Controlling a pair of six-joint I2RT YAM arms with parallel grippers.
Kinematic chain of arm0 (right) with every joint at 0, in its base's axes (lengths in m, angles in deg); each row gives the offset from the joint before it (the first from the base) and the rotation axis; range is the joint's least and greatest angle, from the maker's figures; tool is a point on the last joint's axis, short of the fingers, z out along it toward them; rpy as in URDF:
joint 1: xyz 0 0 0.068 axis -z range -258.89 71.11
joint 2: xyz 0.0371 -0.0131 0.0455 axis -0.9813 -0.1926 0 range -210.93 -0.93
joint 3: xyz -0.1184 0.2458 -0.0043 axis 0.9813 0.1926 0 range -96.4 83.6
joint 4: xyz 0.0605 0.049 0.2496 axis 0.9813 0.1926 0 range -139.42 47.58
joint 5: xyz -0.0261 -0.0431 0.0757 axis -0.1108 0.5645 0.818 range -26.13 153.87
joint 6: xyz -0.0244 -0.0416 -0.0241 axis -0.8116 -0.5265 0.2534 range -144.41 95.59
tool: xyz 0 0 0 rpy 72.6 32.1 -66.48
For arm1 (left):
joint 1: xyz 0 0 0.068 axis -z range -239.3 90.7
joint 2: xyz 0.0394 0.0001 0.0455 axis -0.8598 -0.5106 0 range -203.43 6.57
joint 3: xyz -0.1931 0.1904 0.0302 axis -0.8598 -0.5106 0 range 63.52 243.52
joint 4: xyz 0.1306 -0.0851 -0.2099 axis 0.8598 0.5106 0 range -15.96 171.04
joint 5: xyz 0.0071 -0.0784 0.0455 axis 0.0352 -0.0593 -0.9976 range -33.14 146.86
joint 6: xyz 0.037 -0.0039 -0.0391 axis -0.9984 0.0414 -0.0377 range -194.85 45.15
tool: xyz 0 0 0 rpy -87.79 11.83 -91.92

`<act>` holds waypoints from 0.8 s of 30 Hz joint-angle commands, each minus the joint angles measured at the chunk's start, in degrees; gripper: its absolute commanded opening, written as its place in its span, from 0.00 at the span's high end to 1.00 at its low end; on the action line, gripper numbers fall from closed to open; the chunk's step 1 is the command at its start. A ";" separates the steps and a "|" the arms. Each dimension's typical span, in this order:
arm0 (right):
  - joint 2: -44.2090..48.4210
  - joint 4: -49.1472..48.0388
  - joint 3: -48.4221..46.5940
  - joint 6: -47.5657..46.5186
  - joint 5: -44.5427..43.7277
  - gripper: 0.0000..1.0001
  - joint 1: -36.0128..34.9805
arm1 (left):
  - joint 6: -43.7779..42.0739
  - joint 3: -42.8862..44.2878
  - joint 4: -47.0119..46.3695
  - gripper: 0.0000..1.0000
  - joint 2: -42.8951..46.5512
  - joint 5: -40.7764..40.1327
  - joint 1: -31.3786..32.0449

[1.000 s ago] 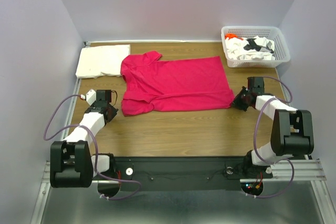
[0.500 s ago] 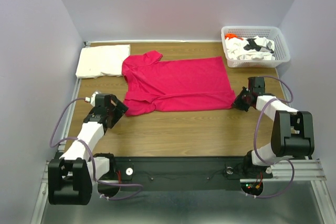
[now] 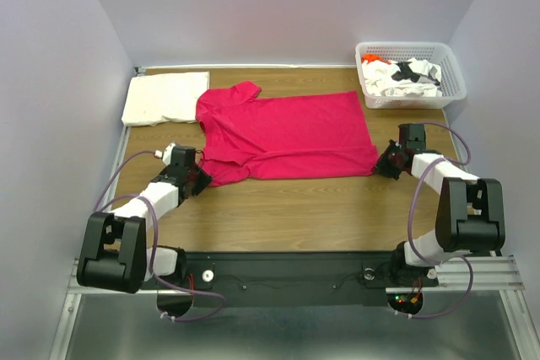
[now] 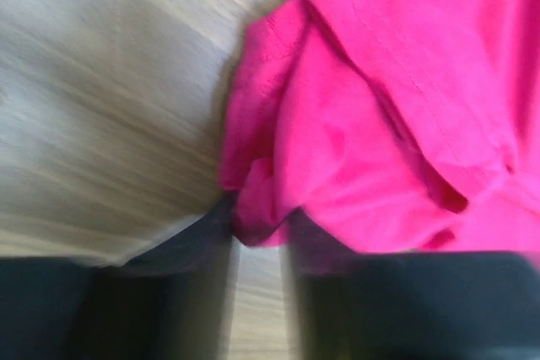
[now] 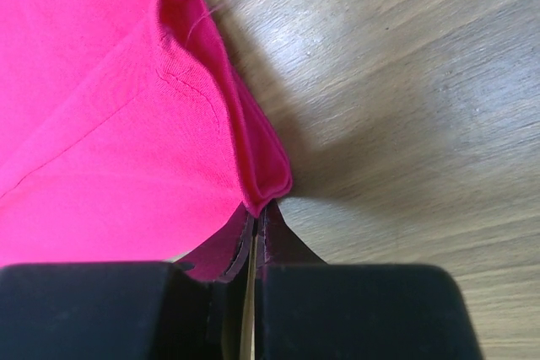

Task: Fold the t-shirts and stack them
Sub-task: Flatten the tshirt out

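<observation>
A magenta-red t-shirt (image 3: 287,134) lies spread flat on the wooden table, neck to the left. My right gripper (image 3: 381,162) is shut on its near right hem corner, and the pinched fold shows in the right wrist view (image 5: 257,217). My left gripper (image 3: 200,179) is at the shirt's near left sleeve. In the blurred left wrist view its jaws stand apart (image 4: 260,238), with a bunch of the red cloth (image 4: 388,107) at the fingertips. A folded cream-white t-shirt (image 3: 164,97) lies at the back left.
A white lattice basket (image 3: 451,73) at the back right holds crumpled white, black-printed and orange shirts (image 3: 405,76). Bare wood table (image 3: 295,208) lies between the red shirt and the arm bases. Walls close in on the left, back and right.
My left arm has swung right and forward, bringing its gripper onto the near left sleeve, and that edge of the shirt has shifted slightly. The right gripper has stayed on the hem corner.
</observation>
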 commanded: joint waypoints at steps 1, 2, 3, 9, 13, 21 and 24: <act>2.55 0.46 0.25 -1.44 -1.95 0.99 0.43 | -0.46 0.62 1.41 0.76 -1.53 -5.26 0.35; 2.98 0.64 0.25 -1.53 -2.39 0.99 0.43 | -0.55 0.97 2.03 0.83 -1.62 -6.23 0.35; 3.25 0.82 0.33 -1.97 -3.35 0.99 0.43 | -0.64 1.32 3.34 0.94 -1.97 -7.80 0.26; 4.22 3.71 -0.72 -2.76 -7.30 0.99 0.87 | -3.44 5.09 11.15 1.00 -1.80 -12.81 -1.32; 5.36 6.43 -1.51 -3.37 -9.16 0.99 0.87 | -5.91 7.30 16.70 1.00 -0.13 -15.46 -2.46; 7.38 14.34 -1.16 -4.52 -11.10 0.99 0.87 | -9.51 8.79 22.25 0.96 2.68 -13.10 -2.82; 7.12 15.67 -0.90 -4.26 -10.92 0.99 0.87 | -10.39 9.41 22.16 0.80 2.87 -11.95 -2.82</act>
